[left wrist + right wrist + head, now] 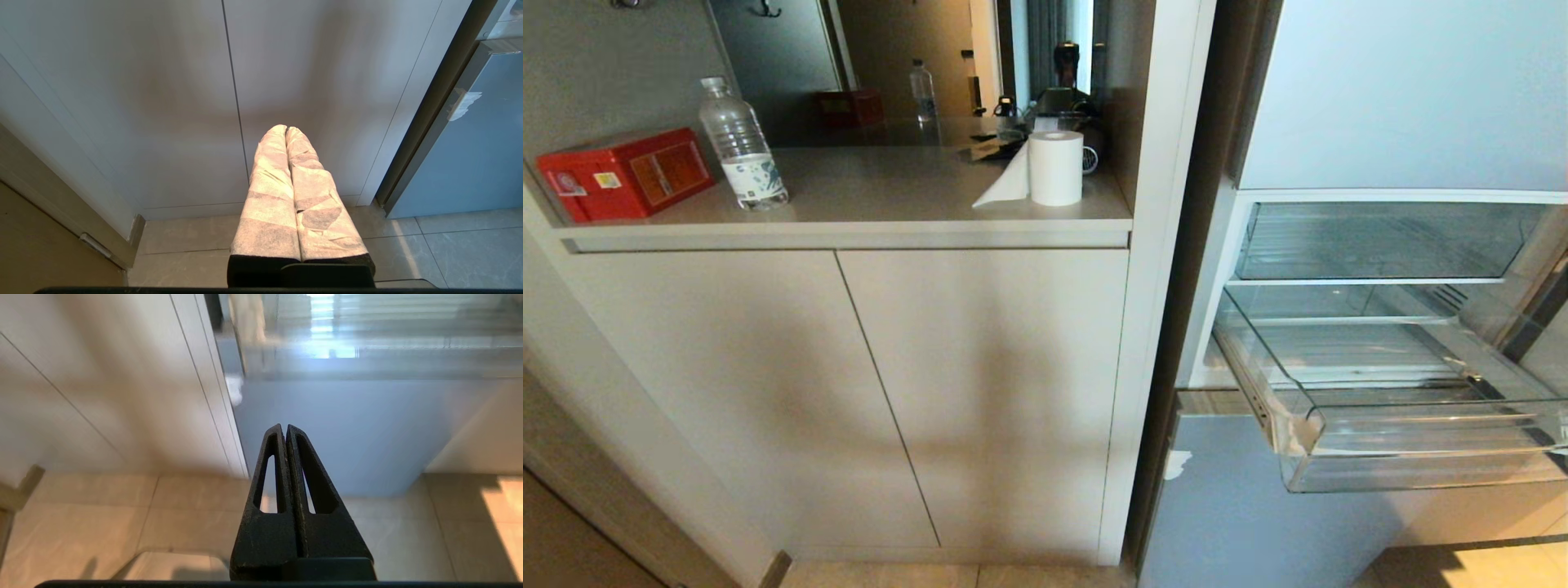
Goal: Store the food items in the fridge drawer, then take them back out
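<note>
Pulled-out clear fridge drawer (1413, 408); red box (625, 173) label unreadable.

A beige cabinet (849, 392) with two flat doors stands left of a tall side panel (1152, 286). Its counter (890, 192) holds a red box (625, 173) at the left edge, a bottle (742, 145) beside it, and a paper roll (1055, 167) near the right edge. Sunlight falls on the tile floor (449, 253).

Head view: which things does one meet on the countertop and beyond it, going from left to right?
Red rectangular box → clear plastic water bottle → white paper roll → pulled-out clear plastic fridge drawer.
</note>
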Motion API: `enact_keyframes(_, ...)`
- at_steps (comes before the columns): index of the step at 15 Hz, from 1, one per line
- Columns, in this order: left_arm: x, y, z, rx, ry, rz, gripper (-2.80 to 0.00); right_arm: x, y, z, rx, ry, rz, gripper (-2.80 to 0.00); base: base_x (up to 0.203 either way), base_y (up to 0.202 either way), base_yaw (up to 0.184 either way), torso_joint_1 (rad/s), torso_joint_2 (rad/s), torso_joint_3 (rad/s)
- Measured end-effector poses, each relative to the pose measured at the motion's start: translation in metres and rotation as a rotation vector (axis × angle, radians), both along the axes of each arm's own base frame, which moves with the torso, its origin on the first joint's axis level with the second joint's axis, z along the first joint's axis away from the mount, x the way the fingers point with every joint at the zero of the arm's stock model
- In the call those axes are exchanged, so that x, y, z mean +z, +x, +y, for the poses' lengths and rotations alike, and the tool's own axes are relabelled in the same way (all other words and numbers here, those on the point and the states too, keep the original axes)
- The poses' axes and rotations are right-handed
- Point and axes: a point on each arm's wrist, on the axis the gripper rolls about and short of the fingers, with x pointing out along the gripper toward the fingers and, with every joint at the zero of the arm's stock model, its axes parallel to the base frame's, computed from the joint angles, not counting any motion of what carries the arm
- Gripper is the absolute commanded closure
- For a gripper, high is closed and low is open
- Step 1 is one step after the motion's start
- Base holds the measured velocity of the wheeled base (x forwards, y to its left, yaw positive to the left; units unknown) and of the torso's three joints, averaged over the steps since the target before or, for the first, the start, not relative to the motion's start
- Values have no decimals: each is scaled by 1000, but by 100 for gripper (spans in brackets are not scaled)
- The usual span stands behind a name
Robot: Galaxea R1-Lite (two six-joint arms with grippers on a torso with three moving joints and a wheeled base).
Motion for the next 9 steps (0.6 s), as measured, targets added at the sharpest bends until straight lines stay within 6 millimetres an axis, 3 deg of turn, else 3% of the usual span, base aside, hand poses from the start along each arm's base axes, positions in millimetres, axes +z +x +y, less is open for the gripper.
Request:
enact_keyframes(3, 0, 0, 0, 0, 1, 0, 0, -7, -3, 0, -17, -12, 19, 0, 0, 0, 0, 0, 0, 0)
enact_keyframes(9, 0, 0, 0, 0, 0, 0, 0, -13, -19, 1, -11, -202, -141, 0, 0, 0, 0, 0, 0, 0)
